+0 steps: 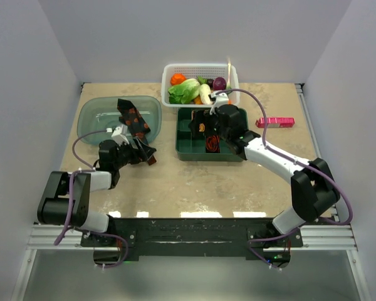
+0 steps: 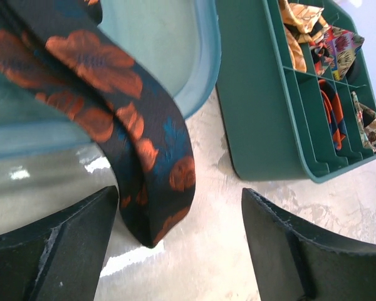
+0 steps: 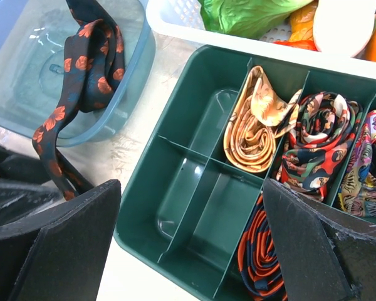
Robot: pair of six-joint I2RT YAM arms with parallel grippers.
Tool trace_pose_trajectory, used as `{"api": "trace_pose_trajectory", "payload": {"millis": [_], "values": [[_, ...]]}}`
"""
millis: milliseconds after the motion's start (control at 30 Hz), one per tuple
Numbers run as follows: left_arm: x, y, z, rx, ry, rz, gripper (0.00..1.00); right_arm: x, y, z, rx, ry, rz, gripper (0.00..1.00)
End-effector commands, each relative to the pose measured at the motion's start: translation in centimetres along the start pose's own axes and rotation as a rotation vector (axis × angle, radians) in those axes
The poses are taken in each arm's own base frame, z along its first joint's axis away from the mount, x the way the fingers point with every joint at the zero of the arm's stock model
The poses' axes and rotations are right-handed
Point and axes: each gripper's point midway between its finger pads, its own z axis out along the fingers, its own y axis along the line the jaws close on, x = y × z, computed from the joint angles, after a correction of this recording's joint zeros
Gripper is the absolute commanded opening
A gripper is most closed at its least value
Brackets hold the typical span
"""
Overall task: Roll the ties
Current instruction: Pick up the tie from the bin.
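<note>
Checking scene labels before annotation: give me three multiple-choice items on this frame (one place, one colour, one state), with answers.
1. Where is the black tie relative to the translucent bin? A wholly inside it; B draped over its rim, tip outside; C wholly outside it.
2. The tie's spots are: A white; B orange; C yellow.
3. The left gripper is: A shut on the tie; B out of view; C open.
Key: B, the tie hangs over the rim; B, orange flowers show; C, the fingers stand apart around the tie's tip.

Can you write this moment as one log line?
left gripper: open, astride tip of black floral tie | tie: draped over tub rim, unrolled | right gripper: open above green tray
</note>
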Motion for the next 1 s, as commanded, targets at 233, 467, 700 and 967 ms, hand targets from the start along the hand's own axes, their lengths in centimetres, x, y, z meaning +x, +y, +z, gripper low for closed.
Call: {"api": "trace_pose_trajectory", "payload": {"millis": [233,467,700,967], "values": [[-2.6,-1.6,1.8,0.111,-0.051,0.058,0.7,-1.8,3.2,1.1,-0.15,-0.013,-0.039,0.99],[-2.7,-3.3,0.7,0.168,-0.051,0.087,0.57,0.0,6.9,2.3,-0.305,0.057,-0.063,0.99],[-2.0,-4.2,-1.1,0.181,-0.032,0.091,0.49,0.8,12.8,2.2,-0.558,0.1,-0.052,0.99],[-3.1,-5.8,-3.1,0.204,-0.063,0.14,0.41,2.8,16.2,1.1,-0.786,0.163,-0.089,0.99]]}}
